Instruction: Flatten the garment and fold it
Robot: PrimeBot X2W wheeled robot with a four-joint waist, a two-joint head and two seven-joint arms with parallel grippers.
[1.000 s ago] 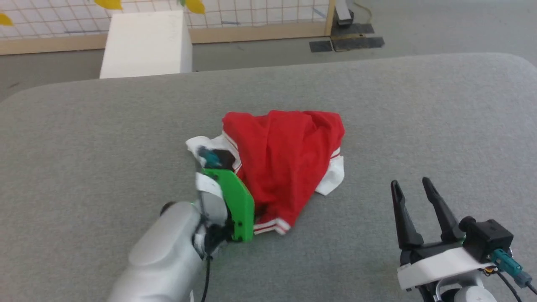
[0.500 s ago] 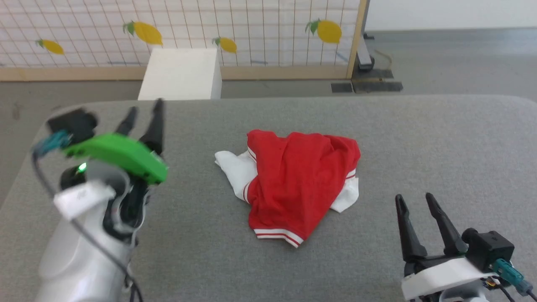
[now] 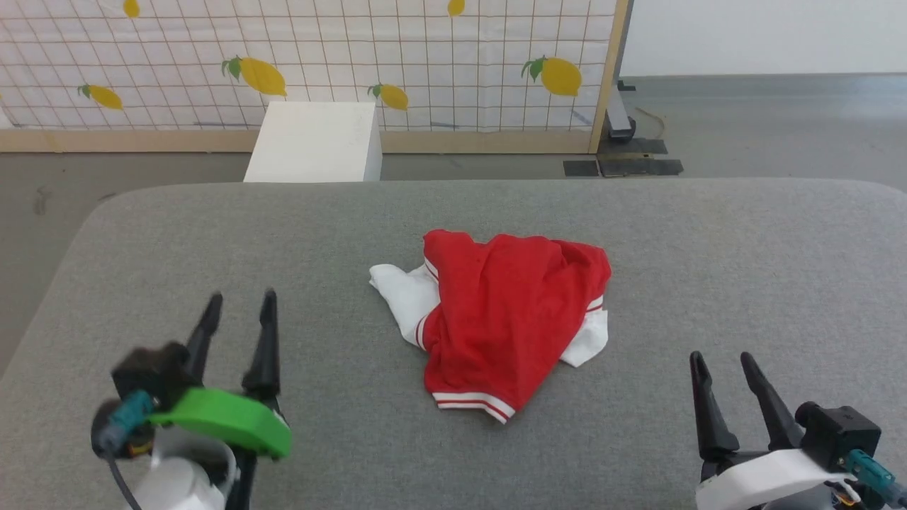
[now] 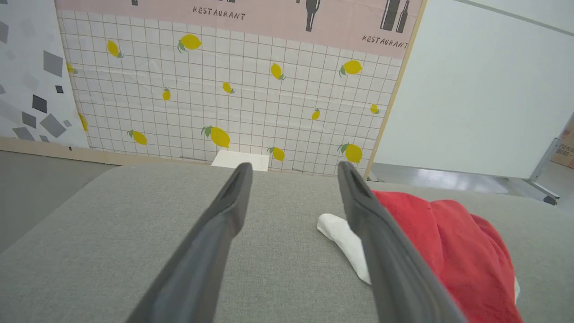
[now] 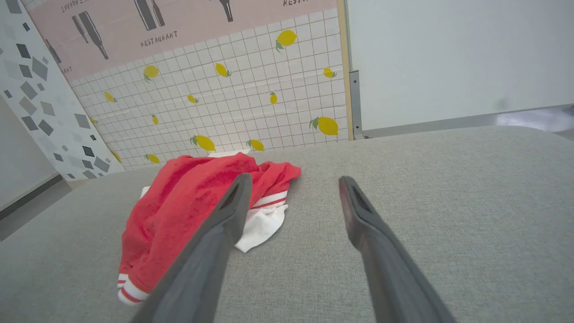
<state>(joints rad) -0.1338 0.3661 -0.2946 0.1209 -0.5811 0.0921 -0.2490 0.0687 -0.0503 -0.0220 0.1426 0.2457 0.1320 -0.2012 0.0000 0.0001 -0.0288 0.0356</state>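
A grey padded surface (image 3: 708, 241) is set before a lemon-patterned screen (image 3: 425, 42). The garment (image 3: 503, 319) is heaped at its middle, crumpled, red with white sleeves and striped trim. The left end effector (image 3: 241, 297) and right end effector (image 3: 723, 358) are spread wide, empty, apart from it.

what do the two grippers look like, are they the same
Nearly. Both end in two long, dark, tapering fingers. The left gripper wears a bright green bracket, the right gripper a white bracket. Each carries a black block and a teal connector.
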